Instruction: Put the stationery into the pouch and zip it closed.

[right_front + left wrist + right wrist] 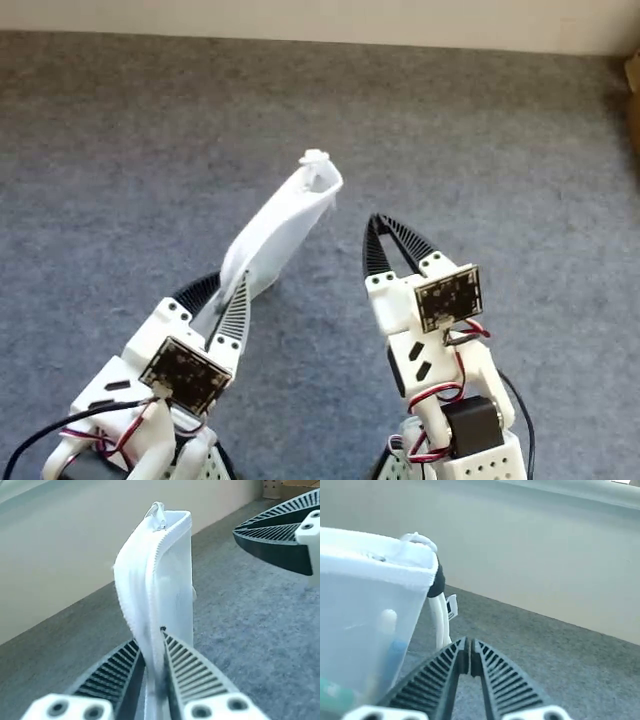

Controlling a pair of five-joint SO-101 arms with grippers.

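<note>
one pouch [279, 232] above grey carpet [110, 150]

Below me the desk [120, 150] wears a grey, carpet-like cover with a fine, fuzzy nap. Along its far side stands a pale, plain wall [300, 18]. At the right edge, a brown corner [634, 95] peeks in; what it is, I can't tell.
</note>
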